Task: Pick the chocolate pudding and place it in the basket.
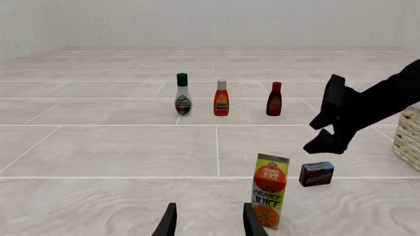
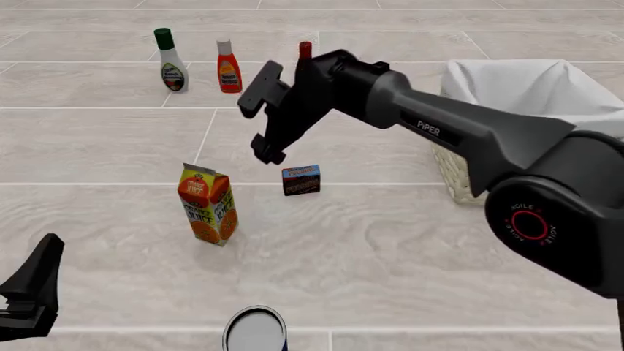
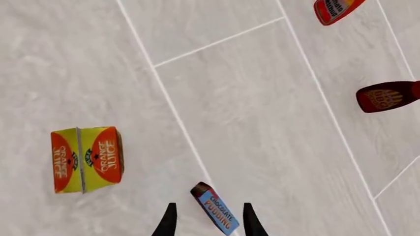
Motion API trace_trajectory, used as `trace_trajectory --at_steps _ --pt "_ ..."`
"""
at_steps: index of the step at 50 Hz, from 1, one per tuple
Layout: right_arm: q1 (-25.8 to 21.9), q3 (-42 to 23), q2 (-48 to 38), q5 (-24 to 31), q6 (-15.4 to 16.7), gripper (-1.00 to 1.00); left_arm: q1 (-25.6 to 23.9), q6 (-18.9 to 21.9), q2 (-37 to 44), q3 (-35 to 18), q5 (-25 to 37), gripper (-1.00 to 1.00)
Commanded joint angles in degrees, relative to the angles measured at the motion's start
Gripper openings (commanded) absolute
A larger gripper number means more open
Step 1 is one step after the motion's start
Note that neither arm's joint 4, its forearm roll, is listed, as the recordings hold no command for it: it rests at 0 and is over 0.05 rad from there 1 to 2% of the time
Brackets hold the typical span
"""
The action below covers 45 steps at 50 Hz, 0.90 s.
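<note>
Right hand [image 2: 261, 121] hangs above the worktop [image 2: 390, 248], fingers spread, nothing between them. It sits a little left of and beyond the chocolate pudding [image 2: 301, 180], well above it. In the right wrist view the two fingertips [image 3: 168, 219] frame the pudding's blue top; the carton lies slanted across the gap, not square to it.

Pudding stands upright on the worktop, to the right of the orange juice carton [image 2: 207, 205] and apart from it, and left of the basket [image 2: 458, 172].

Step in hand, as I judge it: line up over the pudding, then descend.
- Turn the wrist so the fingers close across the carton's narrow faces, not its corners.
- Centre the carton between the fingers before dropping; it reads slightly off toward one finger now.
- Come straight down. A slanted approach could tip so small a box.
- Keep clear of the juice carton on the left.

Left hand [image 1: 208, 221] waits low at the near left edge, fingers parted, empty, out of the way.

Far side: dressing bottle [image 2: 171, 61], red sauce bottle [image 2: 229, 67] and a dark sauce bottle [image 1: 274, 99] in a row, well clear of the lift path to the basket.
</note>
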<state>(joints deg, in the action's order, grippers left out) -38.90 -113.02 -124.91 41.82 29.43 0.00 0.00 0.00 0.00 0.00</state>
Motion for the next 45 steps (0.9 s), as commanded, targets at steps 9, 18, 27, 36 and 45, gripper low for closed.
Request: trace_trajectory --at_steps 9,18,27,36,45 --pt "0.1 -0.4 -2.4 -0.6 -1.4 1.00 0.0 0.0 0.0 0.0 0.0 1.00" --pt "0.1 -0.5 -3.3 -1.3 -1.8 1.00 0.0 0.0 0.0 0.0 0.0 1.00" --pt "0.2 -1.0 -4.3 -1.5 -2.3 1.00 0.0 0.0 0.0 0.0 0.0 1.00" --pt "0.9 -1.6 -5.5 -1.8 -2.3 1.00 0.0 0.0 0.0 0.0 0.0 1.00" --pt "1.1 -1.3 -6.0 -2.1 -2.7 1.00 0.0 0.0 0.0 0.0 0.0 1.00"
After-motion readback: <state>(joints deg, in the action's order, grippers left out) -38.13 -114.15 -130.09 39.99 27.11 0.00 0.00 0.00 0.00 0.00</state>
